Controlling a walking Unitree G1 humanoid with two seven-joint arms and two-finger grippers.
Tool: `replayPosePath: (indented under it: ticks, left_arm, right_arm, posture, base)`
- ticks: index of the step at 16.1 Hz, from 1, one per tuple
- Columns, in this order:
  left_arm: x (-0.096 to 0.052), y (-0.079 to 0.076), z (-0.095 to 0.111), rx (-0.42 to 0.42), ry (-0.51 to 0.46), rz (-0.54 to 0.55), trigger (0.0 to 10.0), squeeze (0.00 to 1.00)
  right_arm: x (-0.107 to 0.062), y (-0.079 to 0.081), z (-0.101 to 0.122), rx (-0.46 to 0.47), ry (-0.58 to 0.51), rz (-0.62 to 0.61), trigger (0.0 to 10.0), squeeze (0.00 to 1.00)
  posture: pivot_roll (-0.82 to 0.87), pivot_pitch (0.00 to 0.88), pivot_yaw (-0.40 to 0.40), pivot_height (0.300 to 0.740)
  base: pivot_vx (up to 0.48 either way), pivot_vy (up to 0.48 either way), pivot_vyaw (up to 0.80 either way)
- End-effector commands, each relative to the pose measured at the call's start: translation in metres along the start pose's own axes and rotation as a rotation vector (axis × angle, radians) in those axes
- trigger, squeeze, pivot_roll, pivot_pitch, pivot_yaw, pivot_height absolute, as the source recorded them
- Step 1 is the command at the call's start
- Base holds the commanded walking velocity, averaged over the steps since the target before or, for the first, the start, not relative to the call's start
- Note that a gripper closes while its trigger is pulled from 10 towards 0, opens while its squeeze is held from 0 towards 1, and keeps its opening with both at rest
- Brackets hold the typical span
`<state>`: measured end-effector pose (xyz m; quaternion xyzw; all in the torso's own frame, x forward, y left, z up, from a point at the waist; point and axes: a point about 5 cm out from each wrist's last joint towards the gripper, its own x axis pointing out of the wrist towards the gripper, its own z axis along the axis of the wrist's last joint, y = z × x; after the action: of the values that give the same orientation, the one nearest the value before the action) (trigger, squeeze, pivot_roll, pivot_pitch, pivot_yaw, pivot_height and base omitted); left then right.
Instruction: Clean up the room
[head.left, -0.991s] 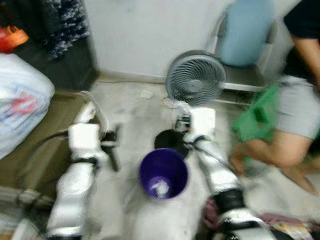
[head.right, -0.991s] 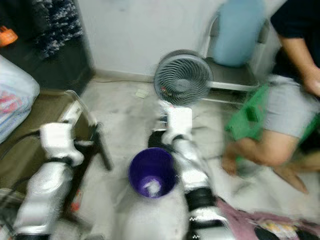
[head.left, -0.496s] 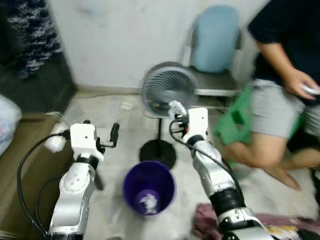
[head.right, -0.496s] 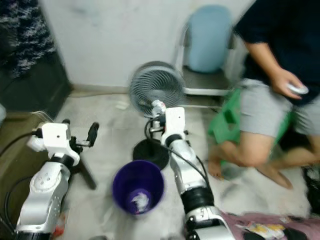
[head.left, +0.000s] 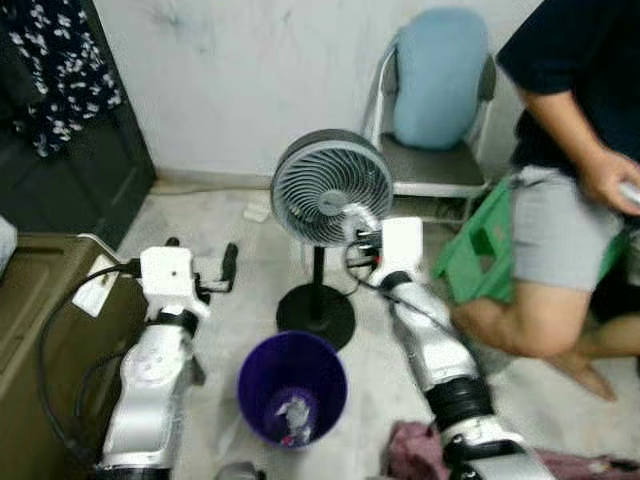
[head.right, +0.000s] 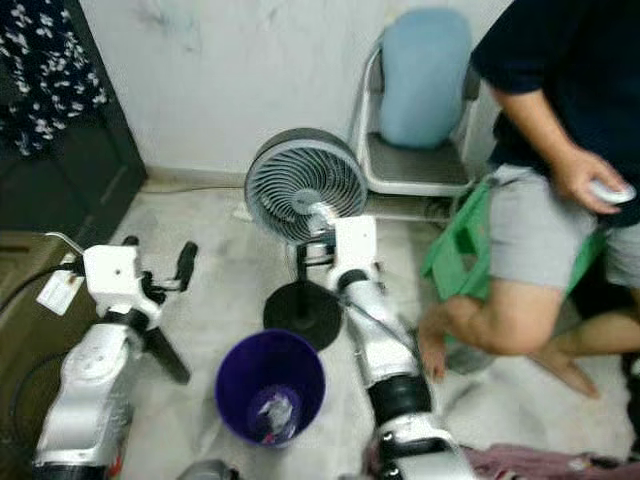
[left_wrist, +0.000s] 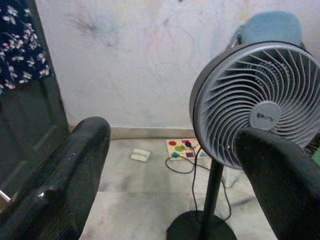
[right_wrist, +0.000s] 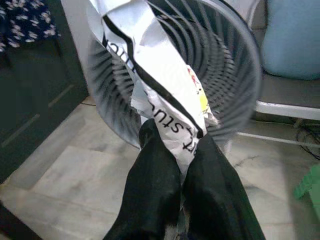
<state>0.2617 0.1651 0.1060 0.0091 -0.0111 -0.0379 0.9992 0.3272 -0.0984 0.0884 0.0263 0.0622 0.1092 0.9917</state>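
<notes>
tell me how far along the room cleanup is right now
Partly done: the purple bin on the floor already holds some crumpled trash. In hand: the right gripper is shut on a crumpled wrapper, held up in front of the fan, not yet over the bin. The left gripper is open, holding nothing. Left: dropping the wrapper in.

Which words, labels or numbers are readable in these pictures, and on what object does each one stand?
"stu": black letters, upside down and cut off, on the white wrapper that the right gripper holds in its shut jaws.
Badge at the fan hub: too small to read.
White tag on the brown case: blurred, unreadable.
</notes>
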Motion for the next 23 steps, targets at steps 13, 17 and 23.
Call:
replayPosePath:
  ticks: [13,17,23]
  left_arm:
    - [-0.06,0.013,0.004,0.165,0.074,-0.037,10.0,0.0]
    - [-0.078,0.013,0.013,0.179,0.092,-0.048,10.0,0.0]
    - [-0.112,0.028,0.024,0.211,0.164,0.005,10.0,0.0]
  right_arm:
    - [0.011,0.032,-0.044,0.043,0.272,-0.133,10.0,0.0]
    - [0.009,0.027,-0.055,0.017,0.352,-0.199,10.0,0.0]
    - [0.002,0.02,-0.069,0.016,0.422,-0.278,10.0,0.0]
  posture:
    - [0.13,0.065,-0.013,0.74]
    - [0.16,0.117,0.008,0.74]
    - [0.23,0.205,0.065,0.74]
  base:
    - [0.0,0.0,0.2]
    - [0.0,0.0,0.0]
    - [0.0,0.0,0.0]
